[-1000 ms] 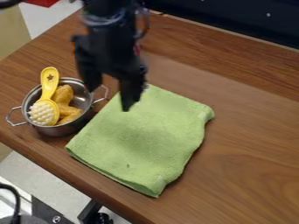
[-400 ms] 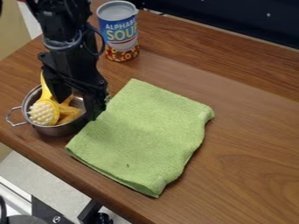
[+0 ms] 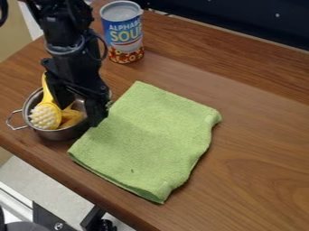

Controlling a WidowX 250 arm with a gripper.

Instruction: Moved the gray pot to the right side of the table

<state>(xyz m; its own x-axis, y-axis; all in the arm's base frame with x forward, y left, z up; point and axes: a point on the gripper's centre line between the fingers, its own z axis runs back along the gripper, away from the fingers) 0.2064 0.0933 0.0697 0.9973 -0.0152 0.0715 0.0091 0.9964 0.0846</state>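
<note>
Gripper (image 3: 79, 115): hanging down at the left of the view, over the gray pot (image 3: 55, 134); fingers apart, with one above the pot's inside and the other at its right side, next to the green cloth (image 3: 151, 135). Too crowded there to tell whether either one touches the rim.
Arm (image 3: 67, 31): entering from the upper left, cut off by the top edge; covering the back right part of the pot.
Gray pot: standing upright on the wooden table (image 3: 259, 149), near its left edge, just beside the cloth. Plainly visible at the front and left, with one wire handle (image 3: 17, 121) sticking out; mostly hidden along the right rim.
Yellow brush (image 3: 46, 116): lying in the pot, bristles up and toward the front left, handle leaning on the back rim and partly covered by the gripper.
Orange pieces (image 3: 73, 118): inside the pot, right of the brush, overlapped by brush and gripper; hard to count.
Green cloth: spread flat mid-table, slightly rumpled, with a corner toward the front edge.
Can (image 3: 124, 34): upright behind the cloth, with a cable (image 3: 104, 50) of the arm crossing close to its left side.
Dark panel (image 3: 241, 16): behind the table, cut off at top and right.
</note>
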